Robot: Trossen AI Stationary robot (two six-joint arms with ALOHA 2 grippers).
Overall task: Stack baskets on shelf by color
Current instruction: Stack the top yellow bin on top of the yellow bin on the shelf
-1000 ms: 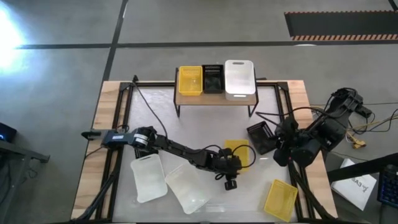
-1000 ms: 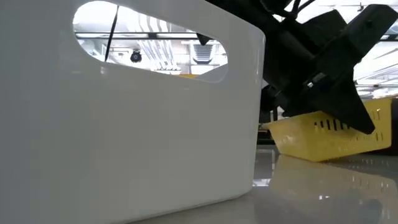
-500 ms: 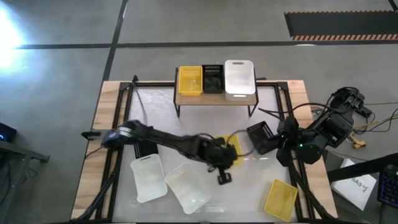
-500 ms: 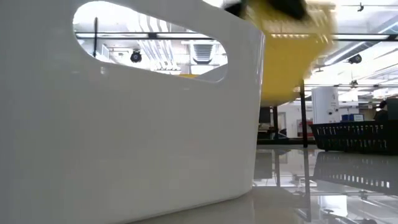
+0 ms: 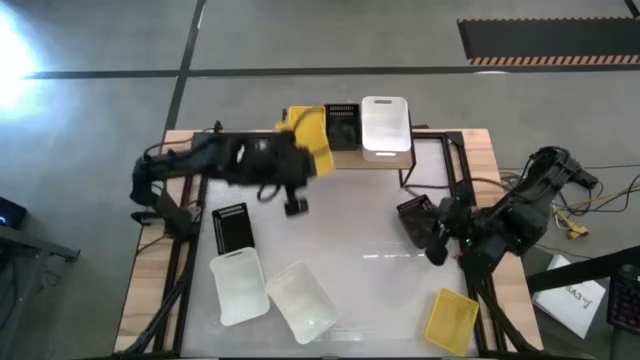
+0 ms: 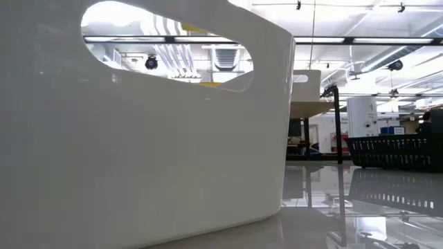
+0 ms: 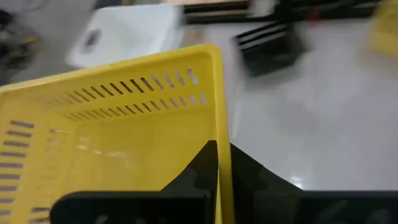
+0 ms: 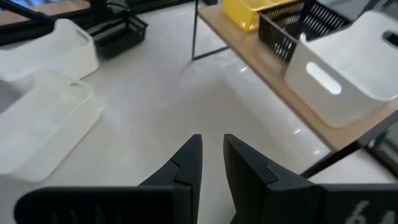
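My left gripper (image 5: 303,165) (image 7: 222,148) is shut on a yellow basket (image 5: 314,150) (image 7: 112,124), held in the air at the shelf's (image 5: 400,158) left end. The light wooden shelf top carries a yellow basket (image 5: 303,122), a black basket (image 5: 342,125) and a white basket (image 5: 385,125) (image 8: 348,68), side by side. My right gripper (image 5: 432,245) (image 8: 211,142) is open by a narrow gap and empty. It hovers well above the table's right part, beside a black basket (image 5: 413,214) that rests on its base. My left gripper pinches one side wall of the yellow basket at its rim (image 7: 219,112), with one finger inside the basket and one outside. The basket is lifted clear of the table and tilted in the high view.
A black basket (image 5: 232,228) lies on the table's left part. Two white baskets (image 5: 238,287) (image 5: 302,300) sit near the near edge, and the nearer one (image 6: 138,138) fills most of the low view. A yellow basket (image 5: 450,320) lies at the near right corner. Cables trail past the right arm.
My left gripper has carried the yellow basket from the middle of the table up and toward the far edge, to the shelf's left end; the basket is lifted clear and turned about. My right gripper has shifted slightly toward the table's middle.
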